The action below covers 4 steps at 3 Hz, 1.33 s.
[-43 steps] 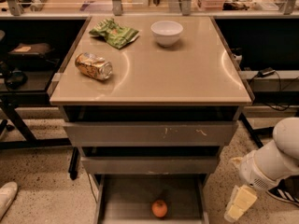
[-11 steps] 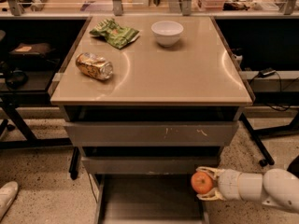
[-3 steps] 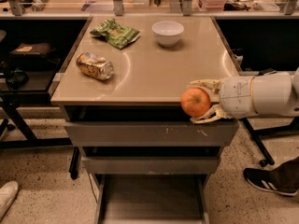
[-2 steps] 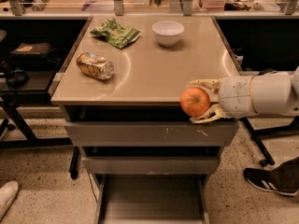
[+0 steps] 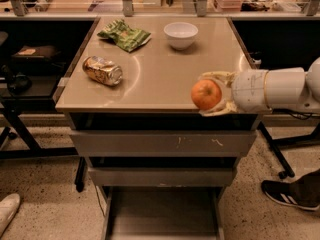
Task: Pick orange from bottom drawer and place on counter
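My gripper (image 5: 210, 95) reaches in from the right and is shut on the orange (image 5: 205, 94), a small round orange-red fruit. It holds the orange at the front right part of the beige counter (image 5: 150, 69), just at its front edge; I cannot tell whether the fruit touches the top. The bottom drawer (image 5: 162, 216) is pulled open below, and its grey floor shows nothing in it.
On the counter lie a crushed gold can (image 5: 102, 70) at the left, a green snack bag (image 5: 124, 36) at the back and a white bowl (image 5: 180, 35) at the back right. A person's shoe (image 5: 285, 195) stands on the floor at the right, another (image 5: 7, 209) at the left.
The orange lay in the open bottom drawer, then my gripper took it and lifted it up to counter height. Over the last second it has moved a little further.
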Each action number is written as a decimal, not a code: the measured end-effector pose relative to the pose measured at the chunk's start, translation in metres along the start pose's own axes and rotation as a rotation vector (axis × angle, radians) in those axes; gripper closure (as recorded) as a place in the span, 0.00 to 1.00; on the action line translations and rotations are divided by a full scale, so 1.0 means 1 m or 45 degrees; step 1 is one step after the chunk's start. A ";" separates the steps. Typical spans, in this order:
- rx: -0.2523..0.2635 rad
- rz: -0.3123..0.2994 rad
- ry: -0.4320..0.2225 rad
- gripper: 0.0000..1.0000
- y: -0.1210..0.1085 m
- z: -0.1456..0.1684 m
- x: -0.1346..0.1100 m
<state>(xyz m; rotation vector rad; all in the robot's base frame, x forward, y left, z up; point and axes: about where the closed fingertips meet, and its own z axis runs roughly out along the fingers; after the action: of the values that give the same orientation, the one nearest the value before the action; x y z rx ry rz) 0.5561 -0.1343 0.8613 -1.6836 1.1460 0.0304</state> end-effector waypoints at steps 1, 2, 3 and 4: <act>0.033 0.095 -0.071 1.00 -0.043 0.015 0.005; 0.051 0.214 -0.121 1.00 -0.080 0.034 0.011; 0.099 0.367 -0.105 1.00 -0.099 0.048 0.032; 0.188 0.533 -0.028 1.00 -0.103 0.049 0.056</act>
<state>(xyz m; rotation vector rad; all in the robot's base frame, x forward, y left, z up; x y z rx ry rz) 0.6812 -0.1355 0.8847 -1.2893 1.4308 0.2203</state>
